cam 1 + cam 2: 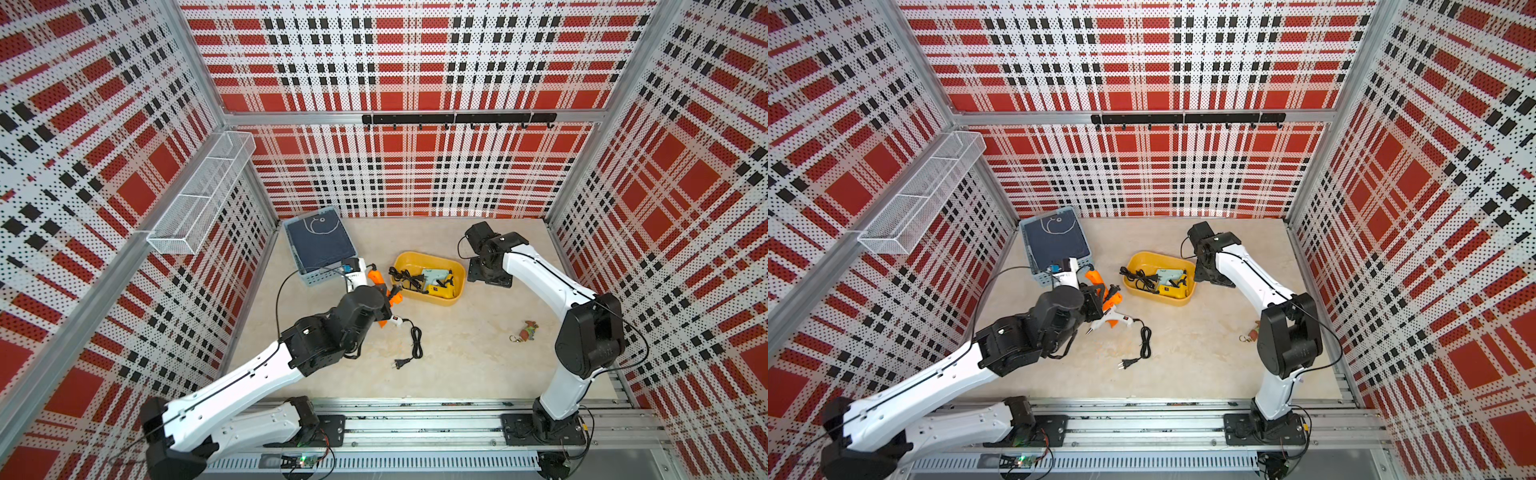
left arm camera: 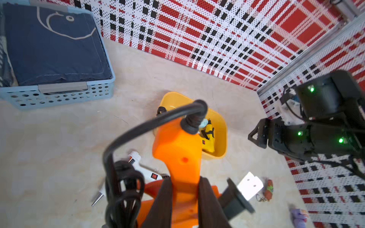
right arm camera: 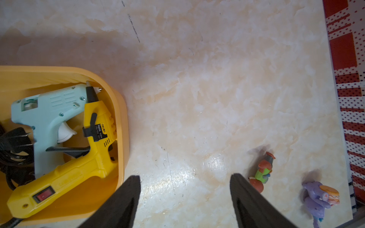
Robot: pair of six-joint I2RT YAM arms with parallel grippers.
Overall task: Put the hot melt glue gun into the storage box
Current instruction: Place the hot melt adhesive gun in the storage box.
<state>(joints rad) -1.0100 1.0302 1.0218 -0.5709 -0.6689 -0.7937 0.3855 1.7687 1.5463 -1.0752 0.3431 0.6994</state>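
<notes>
— Left wrist view: what does the left pincer (image 2: 185, 178) have?
— It squeezes the orange glue gun (image 2: 175, 146). Both dark fingers (image 2: 164, 201) press on its sides, only as far apart as the gun is thick. A black cord (image 2: 138, 128) curls off the gun's end.
— Is that gun in the storage box (image 2: 223, 136)?
— No. In both top views the orange glue gun (image 1: 376, 277) (image 1: 1093, 277) is outside the storage box, just beside it, on the side where the blue basket (image 1: 311, 279) stands.
— What lies in the box?
— A pale blue glue gun (image 3: 49, 110), a yellow glue gun (image 3: 79, 167) and a bundle of black wires (image 3: 13, 156).
— And the right pincer (image 3: 185, 175)?
— Its fingers (image 3: 126, 197) stand wide apart with nothing between them. It hangs over the bare surface (image 3: 197, 88), just beside the box, on the side away from the basket.
— Anything else?
— A white glue gun (image 1: 1117, 320) lies on the surface near the box. A red and green toy (image 3: 262, 171) and a purple toy (image 3: 318, 197) lie farther from the box.
</notes>
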